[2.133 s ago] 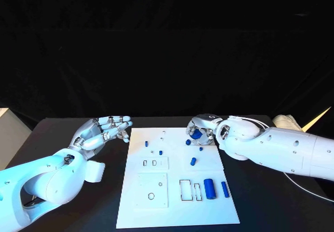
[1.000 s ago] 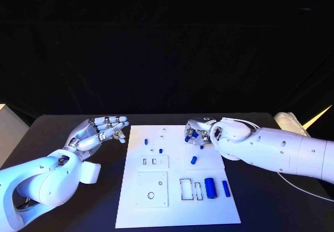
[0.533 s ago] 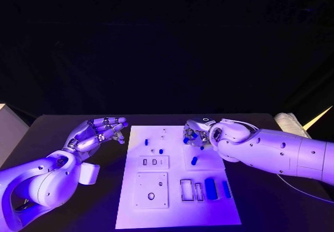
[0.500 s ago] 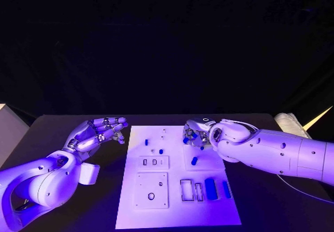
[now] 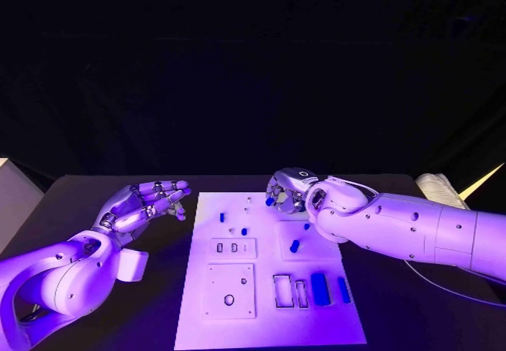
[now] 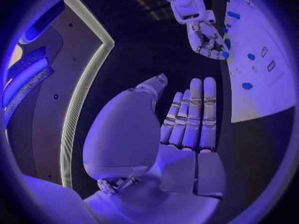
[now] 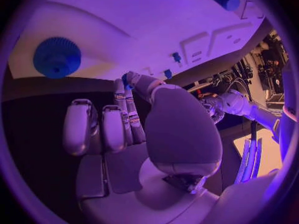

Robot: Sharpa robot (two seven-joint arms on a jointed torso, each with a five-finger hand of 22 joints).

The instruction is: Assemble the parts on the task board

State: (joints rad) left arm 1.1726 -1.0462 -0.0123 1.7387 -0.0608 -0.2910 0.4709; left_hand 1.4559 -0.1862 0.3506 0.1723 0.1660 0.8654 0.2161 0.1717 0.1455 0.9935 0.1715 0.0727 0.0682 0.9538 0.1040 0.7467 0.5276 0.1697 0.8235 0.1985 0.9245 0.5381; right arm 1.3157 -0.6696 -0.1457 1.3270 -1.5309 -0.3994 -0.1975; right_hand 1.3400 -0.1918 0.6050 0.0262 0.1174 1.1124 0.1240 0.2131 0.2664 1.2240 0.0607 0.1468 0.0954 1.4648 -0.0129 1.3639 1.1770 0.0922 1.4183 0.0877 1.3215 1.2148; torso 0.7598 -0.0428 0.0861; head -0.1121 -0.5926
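White task board [image 5: 269, 322] carries blue parts [image 5: 319, 287]; right hand [image 5: 287, 191] seemingly pinches one, left hand [image 5: 142, 205] spread apart

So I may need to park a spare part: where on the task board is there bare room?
Bare room: the task board's near strip, below the rectangular slots. The far right corner is crowded, with the right hand holding a small blue part. The left hand hovers off its left edge.
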